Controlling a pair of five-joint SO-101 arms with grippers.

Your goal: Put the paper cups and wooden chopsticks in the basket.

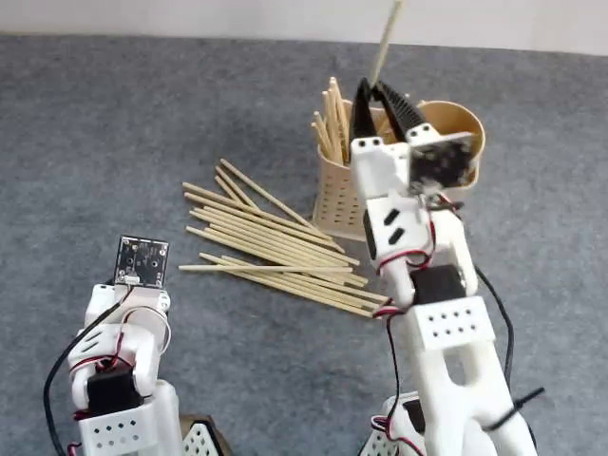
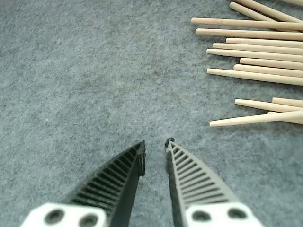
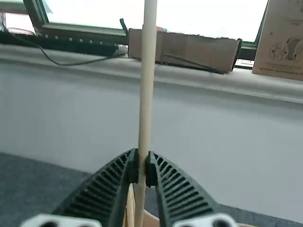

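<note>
Grey carpet [image 1: 142,123], loose chopsticks [image 1: 275,252] beside basket [image 1: 342,204], right gripper [image 3: 142,168] clamping one chopstick [image 3: 147,71] upright — left gripper [image 2: 155,144] narrowly parted

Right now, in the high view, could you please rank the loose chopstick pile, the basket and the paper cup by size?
1. chopstick pile: by far the widest spread.
2. basket.
3. paper cup.
The right arm hides part of both the basket and the cup, so their order is unsure.

Upper end of chopstick [image 1: 387,40] beyond top edge
</note>
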